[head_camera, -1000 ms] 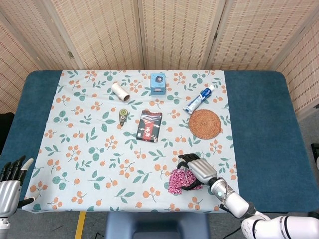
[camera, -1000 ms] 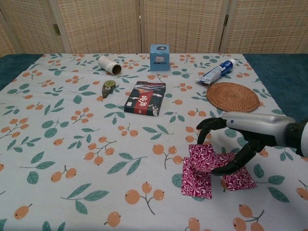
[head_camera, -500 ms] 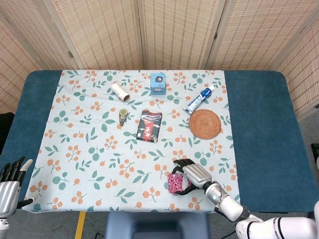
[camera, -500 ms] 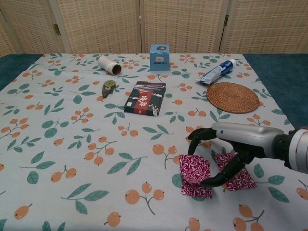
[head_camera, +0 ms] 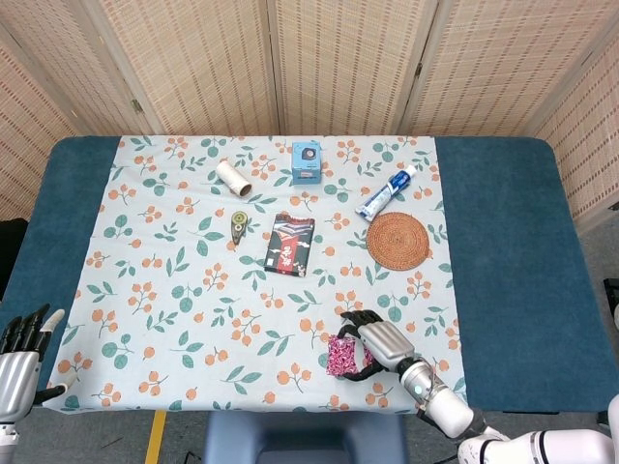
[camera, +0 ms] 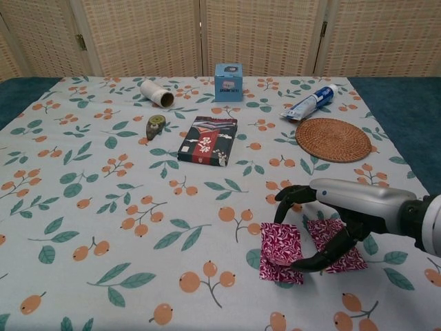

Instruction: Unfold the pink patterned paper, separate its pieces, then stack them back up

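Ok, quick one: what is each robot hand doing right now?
Left robot hand: open, fingers apart, holding nothing, at the table's near left corner.
Right robot hand: arched over the pink patterned paper; whether it grips a piece cannot be told.

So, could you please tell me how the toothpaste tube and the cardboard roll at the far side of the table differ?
The toothpaste tube is white and blue; the cardboard roll is plain off-white. The tube is long and flattened, while the roll is a short hollow cylinder, its open end facing the chest camera. The tube lies far right, beside the woven coaster; the roll lies far left. Both lie on their sides, untouched.
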You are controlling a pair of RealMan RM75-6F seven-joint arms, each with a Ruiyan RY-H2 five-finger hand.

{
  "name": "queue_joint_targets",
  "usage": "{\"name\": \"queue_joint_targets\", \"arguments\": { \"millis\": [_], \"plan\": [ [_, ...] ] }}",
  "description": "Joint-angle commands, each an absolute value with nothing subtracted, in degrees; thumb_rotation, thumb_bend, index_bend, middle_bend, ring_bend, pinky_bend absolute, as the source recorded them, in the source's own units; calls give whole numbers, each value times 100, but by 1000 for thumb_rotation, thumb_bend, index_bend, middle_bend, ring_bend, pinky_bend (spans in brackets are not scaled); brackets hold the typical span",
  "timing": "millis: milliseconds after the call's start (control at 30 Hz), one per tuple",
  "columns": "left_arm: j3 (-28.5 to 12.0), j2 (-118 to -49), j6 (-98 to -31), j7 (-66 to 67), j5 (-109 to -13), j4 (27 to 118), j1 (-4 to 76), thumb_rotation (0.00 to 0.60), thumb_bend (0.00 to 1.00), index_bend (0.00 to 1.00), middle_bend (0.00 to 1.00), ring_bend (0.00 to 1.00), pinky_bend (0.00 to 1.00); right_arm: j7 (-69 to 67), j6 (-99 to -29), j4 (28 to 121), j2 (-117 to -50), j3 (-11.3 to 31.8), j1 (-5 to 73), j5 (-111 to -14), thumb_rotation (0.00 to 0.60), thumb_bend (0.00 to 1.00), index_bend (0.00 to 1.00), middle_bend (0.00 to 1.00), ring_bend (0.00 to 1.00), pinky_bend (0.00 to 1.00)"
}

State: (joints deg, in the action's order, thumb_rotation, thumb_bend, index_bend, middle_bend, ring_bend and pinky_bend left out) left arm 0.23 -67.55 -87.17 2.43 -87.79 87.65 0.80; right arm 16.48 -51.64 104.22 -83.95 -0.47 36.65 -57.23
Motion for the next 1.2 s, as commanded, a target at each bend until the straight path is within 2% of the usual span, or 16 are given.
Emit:
{"name": "queue_joint_targets", "arguments": {
  "millis": [33, 600, 833, 1200],
  "plan": [
    [24, -6760, -8723, 220, -8779, 8748, 76, 600, 234, 118, 29, 85, 0, 1680, -5198, 10403, -8421, -56, 3651, -5717, 447, 225, 292, 105, 0, 0],
    [50, -6787, -8728, 148, -8764, 8690, 46, 600, 237, 134, 30, 86, 0, 1764, -5216, 10417, -8479, -51, 3642, -5720, 447, 225, 237, 104, 0, 0],
    [50, -6802, -8745, 85, -8778, 8637, 40, 600, 237, 134, 30, 86, 0, 1872, -5254, 10442, -8497, -88, 3635, -5710, 444, 225, 166, 104, 0, 0],
    [79, -6820, -8765, -49, -8858, 8510, 42, 600, 238, 134, 30, 86, 0, 1946, -5437, 10584, -8390, -117, 3564, -5868, 444, 225, 157, 102, 0, 0]
  ]
}}
